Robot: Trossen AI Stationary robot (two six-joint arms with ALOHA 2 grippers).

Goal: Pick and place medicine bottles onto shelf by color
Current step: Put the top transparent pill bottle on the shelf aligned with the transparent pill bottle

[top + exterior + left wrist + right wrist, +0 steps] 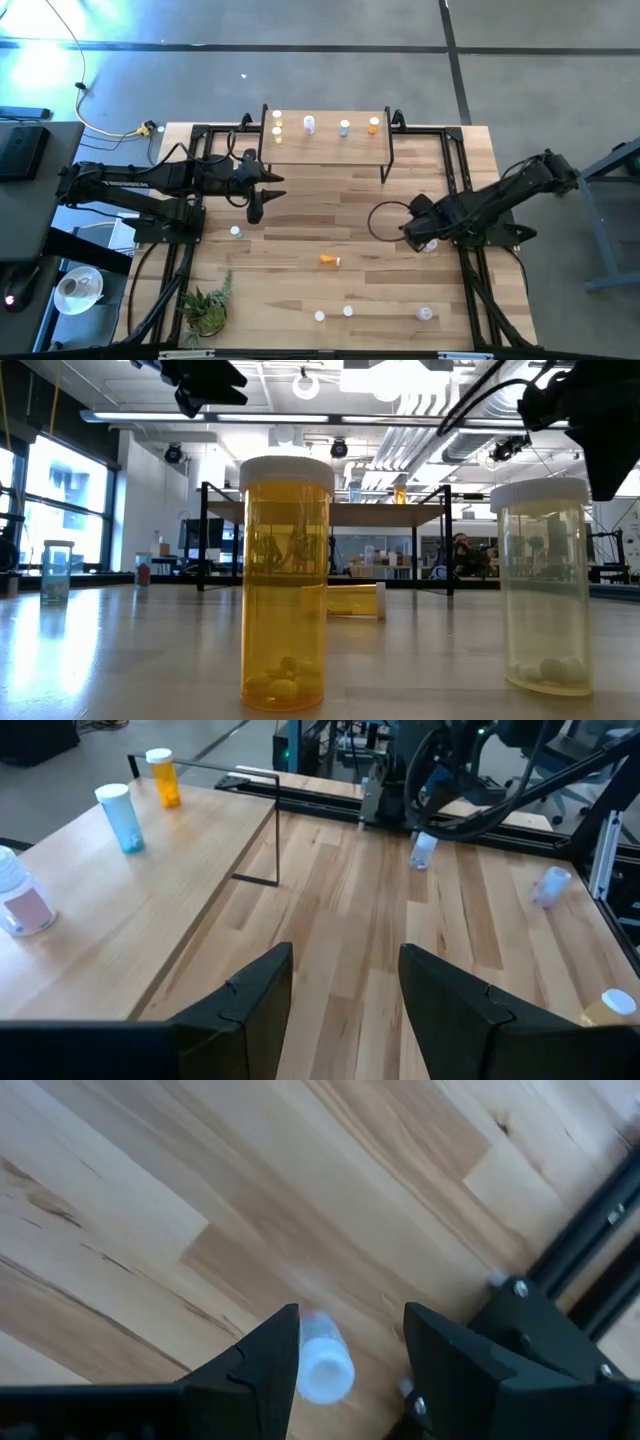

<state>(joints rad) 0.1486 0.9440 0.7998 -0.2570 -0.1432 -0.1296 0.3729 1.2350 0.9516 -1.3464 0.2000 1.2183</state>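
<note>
Bottle lies below right end effector, between open fingers.

Colour-wise it's mostly pale wood here: the table is blond planks with darker grain streaks, and the shelf is the same light wood on thin black legs. Both arms and their grippers are flat black.

The bottles all have white caps. On the shelf there's a light blue one, an orange one and a white one with a pinkish label. Up close, one amber-orange bottle and one pale yellowish, near-clear bottle. An orange bottle lies mid-table. The little plant is green.
</note>
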